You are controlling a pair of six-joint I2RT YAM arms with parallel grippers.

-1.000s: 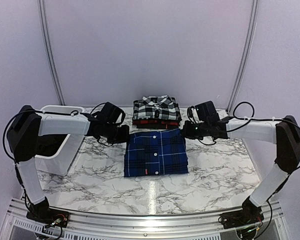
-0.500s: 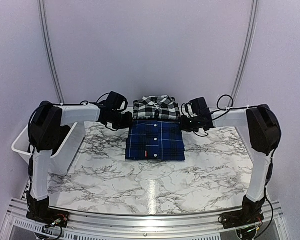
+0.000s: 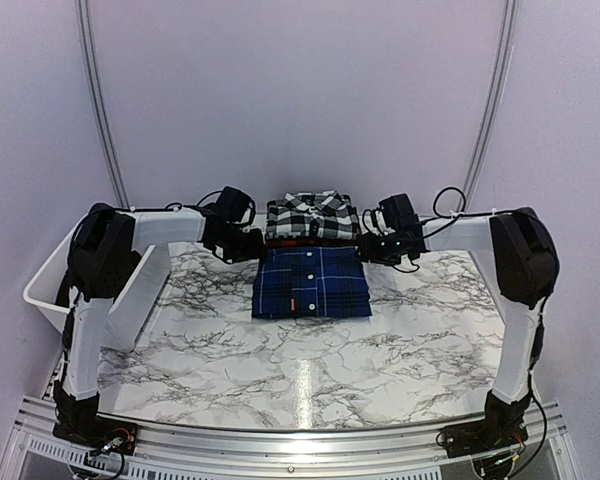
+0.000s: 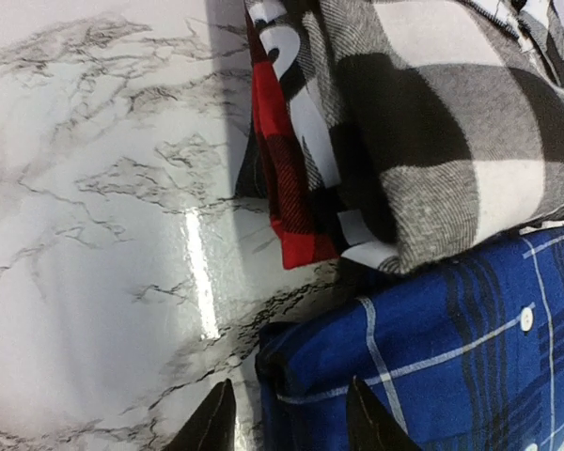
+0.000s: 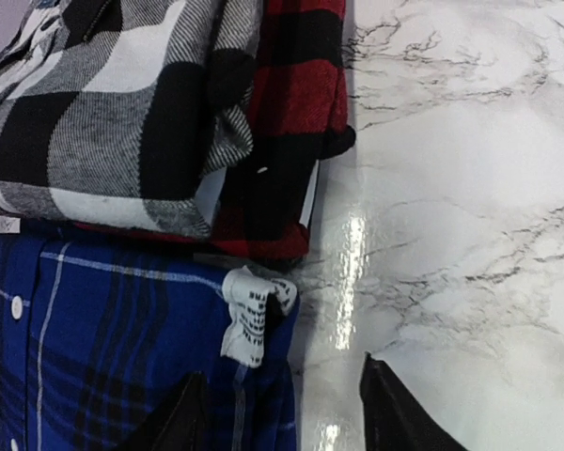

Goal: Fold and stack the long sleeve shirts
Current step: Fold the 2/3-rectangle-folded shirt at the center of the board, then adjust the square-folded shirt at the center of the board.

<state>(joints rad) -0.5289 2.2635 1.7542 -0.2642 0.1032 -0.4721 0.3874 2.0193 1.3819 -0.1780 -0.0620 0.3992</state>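
The folded royal blue shirt (image 3: pixel 312 283) lies flat on the marble table, its far edge against a stack at the back. In that stack the black-and-white check shirt (image 3: pixel 313 216) rests on the red-and-black shirt (image 3: pixel 280 242). My left gripper (image 3: pixel 255 247) is at the blue shirt's far left corner (image 4: pixel 451 357), open, one finger over the cloth and one over the marble. My right gripper (image 3: pixel 365 248) stands open the same way at the far right corner (image 5: pixel 103 338), beside a white label (image 5: pixel 249 310). Both wrist views show the check shirt (image 4: pixel 432 122) (image 5: pixel 103 122) lying over the red one (image 4: pixel 282 160) (image 5: pixel 296 94).
A white plastic tub (image 3: pixel 50 290) stands at the table's left edge, partly behind the left arm. Marble table top (image 3: pixel 310 370) stretches from the blue shirt to the near rail. A pale flat wall panel closes the back.
Both grippers carried the blue shirt from mid-table back against the stack, then went from shut to open, letting go of its far corners.
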